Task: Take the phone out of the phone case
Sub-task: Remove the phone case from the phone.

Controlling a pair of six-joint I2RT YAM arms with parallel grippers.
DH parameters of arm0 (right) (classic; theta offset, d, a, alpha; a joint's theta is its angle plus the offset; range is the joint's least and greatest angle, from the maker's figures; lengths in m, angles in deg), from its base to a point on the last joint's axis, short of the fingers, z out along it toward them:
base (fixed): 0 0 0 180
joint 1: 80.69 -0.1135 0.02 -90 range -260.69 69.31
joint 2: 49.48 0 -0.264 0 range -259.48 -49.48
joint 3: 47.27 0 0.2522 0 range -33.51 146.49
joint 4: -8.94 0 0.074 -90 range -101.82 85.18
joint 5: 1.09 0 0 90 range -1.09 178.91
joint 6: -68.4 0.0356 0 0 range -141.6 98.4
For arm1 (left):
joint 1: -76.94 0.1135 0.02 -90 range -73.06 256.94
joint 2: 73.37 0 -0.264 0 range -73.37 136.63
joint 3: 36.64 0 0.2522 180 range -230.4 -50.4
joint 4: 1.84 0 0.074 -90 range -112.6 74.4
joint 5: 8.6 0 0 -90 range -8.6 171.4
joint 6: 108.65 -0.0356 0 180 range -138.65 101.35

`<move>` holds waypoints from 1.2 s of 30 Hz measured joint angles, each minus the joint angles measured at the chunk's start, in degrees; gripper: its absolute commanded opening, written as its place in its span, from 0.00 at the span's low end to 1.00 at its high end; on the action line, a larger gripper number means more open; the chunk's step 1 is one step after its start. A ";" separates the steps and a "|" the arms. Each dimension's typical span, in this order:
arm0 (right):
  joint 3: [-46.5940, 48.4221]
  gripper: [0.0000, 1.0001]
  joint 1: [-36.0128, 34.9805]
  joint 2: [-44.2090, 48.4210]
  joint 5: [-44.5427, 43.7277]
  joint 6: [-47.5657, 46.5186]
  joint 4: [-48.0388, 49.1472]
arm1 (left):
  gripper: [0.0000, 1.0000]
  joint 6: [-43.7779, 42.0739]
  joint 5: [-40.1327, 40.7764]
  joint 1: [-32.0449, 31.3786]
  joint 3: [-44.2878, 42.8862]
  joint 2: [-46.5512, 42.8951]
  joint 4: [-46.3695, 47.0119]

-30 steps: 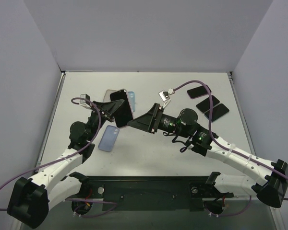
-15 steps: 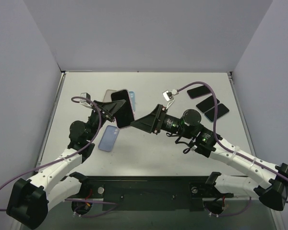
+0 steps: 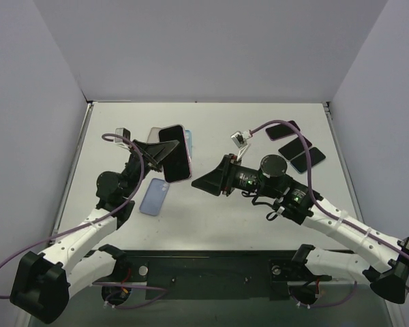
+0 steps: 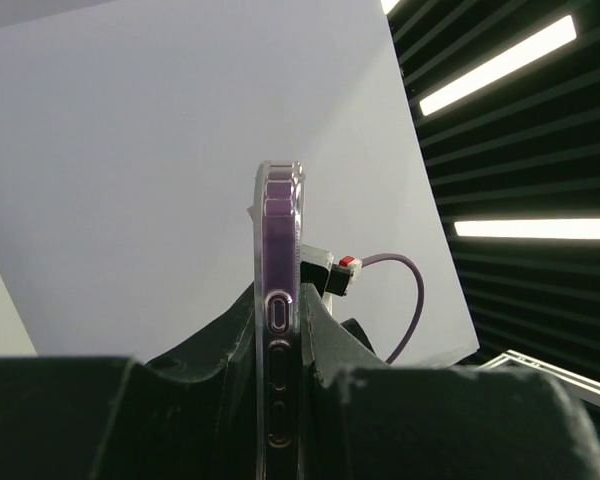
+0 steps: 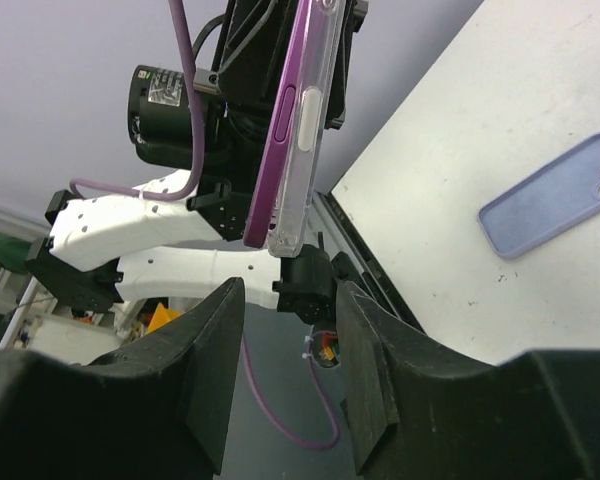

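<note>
My left gripper (image 3: 162, 155) is shut on a purple phone in a clear case (image 3: 176, 152) and holds it up above the table. In the left wrist view the cased phone (image 4: 279, 330) stands edge-on between the jaws. My right gripper (image 3: 199, 182) is open and empty, a short way to the right of the phone and apart from it. In the right wrist view the phone (image 5: 295, 125) hangs beyond my open gripper (image 5: 288, 330), its clear case on the right side of the purple body.
A light blue case (image 3: 155, 196) lies on the table below the left gripper; it also shows in the right wrist view (image 5: 552, 195). Three dark phones (image 3: 296, 147) lie at the back right. More cases (image 3: 187, 139) lie behind the held phone.
My right gripper has drawn back to the right, away from the phone, and now stands apart from it. The left gripper has lifted the phone slightly.
</note>
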 measured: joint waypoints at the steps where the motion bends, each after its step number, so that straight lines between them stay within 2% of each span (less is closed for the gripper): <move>1: 0.00 0.36 0.00 -0.68 0.81 0.00 1.01 | 0.00 0.81 -0.15 0.00 0.00 0.24 0.68; 7: -0.26 0.32 0.00 -3.63 3.17 0.28 5.42 | 0.00 3.02 -1.09 0.00 0.02 0.66 2.84; 16: -0.24 0.31 1.38 -6.75 5.38 2.97 7.93 | 0.00 4.11 -0.90 0.68 0.02 1.01 3.91; 29: -0.02 0.45 3.15 -7.23 4.57 9.79 10.10 | 0.00 5.51 -1.79 0.31 0.92 1.14 7.37; 36: -8.90 0.49 1.11 0.90 1.36 14.62 13.92 | 0.00 5.33 2.43 0.39 2.10 -0.31 7.21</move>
